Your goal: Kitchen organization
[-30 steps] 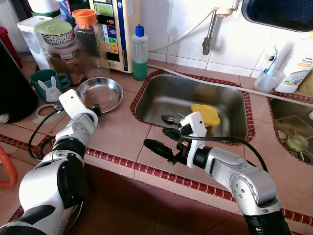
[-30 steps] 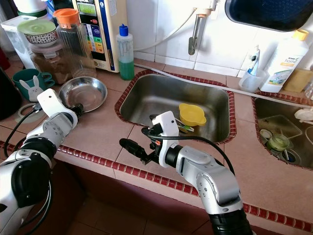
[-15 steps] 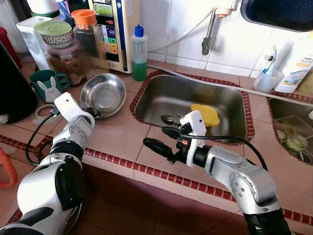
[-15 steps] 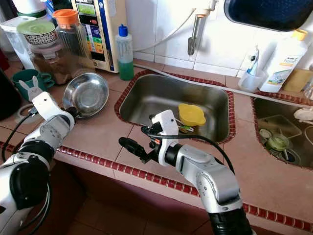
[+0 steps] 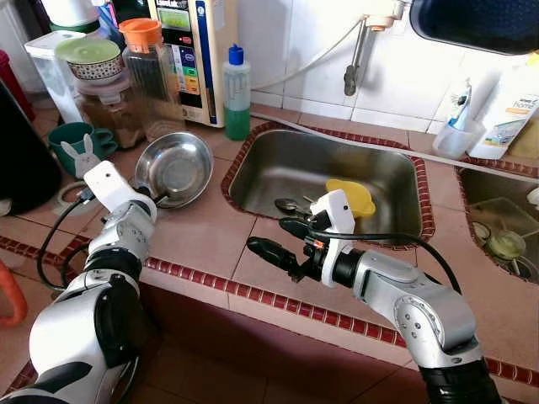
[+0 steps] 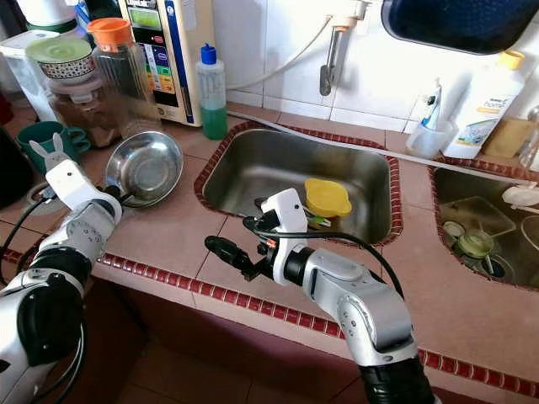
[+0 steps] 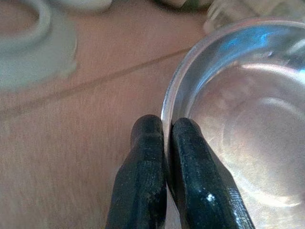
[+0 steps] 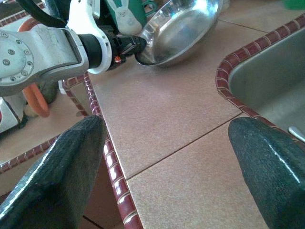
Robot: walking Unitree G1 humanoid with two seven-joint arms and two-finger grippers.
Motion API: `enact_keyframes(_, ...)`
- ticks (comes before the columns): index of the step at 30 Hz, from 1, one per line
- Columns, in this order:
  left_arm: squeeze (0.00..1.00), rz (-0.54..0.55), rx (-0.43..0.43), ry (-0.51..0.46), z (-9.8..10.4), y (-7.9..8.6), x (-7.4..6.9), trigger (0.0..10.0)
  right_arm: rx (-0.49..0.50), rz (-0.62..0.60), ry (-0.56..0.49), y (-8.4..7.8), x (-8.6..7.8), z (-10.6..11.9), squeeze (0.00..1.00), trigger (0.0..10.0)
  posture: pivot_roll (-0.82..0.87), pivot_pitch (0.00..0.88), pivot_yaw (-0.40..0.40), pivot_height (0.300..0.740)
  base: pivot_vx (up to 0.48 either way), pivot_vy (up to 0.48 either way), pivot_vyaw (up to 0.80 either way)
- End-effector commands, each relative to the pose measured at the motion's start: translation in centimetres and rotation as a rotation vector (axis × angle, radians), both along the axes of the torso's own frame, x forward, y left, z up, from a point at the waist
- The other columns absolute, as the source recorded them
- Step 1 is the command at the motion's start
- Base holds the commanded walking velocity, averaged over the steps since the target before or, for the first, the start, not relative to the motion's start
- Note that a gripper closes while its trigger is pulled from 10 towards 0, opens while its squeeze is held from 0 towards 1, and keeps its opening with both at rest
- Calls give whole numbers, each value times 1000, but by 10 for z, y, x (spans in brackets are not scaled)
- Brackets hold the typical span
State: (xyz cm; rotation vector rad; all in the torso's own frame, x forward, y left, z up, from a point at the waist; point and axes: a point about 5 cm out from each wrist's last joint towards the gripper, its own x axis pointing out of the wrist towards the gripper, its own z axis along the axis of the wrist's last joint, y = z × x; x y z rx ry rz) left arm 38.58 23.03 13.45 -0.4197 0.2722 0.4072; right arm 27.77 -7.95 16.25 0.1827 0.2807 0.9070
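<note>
Step in hand: the left gripper [image 7: 164, 143] was clenched on the near rim of the round shiny steel bowl [image 5: 176, 168], apparently to shift it.
Bowl's place: on the tiled counter [image 5: 202, 236], just left of the steel sink [image 5: 286, 168].
Attitude: tilted, mouth facing up and toward the robot; round, so no long axis.
Right gripper [image 5: 282, 246]: spread wide, holding nothing, above the counter's front edge.
Next move: likely carrying the bowl toward the sink, which calls for a firm rim pinch.
</note>
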Motion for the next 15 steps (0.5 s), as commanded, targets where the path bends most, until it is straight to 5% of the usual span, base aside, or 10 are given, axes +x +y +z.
enact_keyframes(1, 0, -4, 60, 70, -18, 4, -9, 0, -11, 2, -14, 1, 3, 3, 0, 10000, 22, 22, 12, 740, 0, 0, 0)
enact_keyframes(10, 0, -71, 171, -41, -24, -9, -14, 0, -14, -25, -6, 1, 8, 1, 0, 10000, 31, 24, 1, 740, 0, 0, 0)
enact_keyframes(15, 0, -104, 223, -184, -18, -20, -16, 0, 4, -82, 3, 0, 18, 1, 0, 10000, 37, 26, -6, 740, 0, 0, 0)
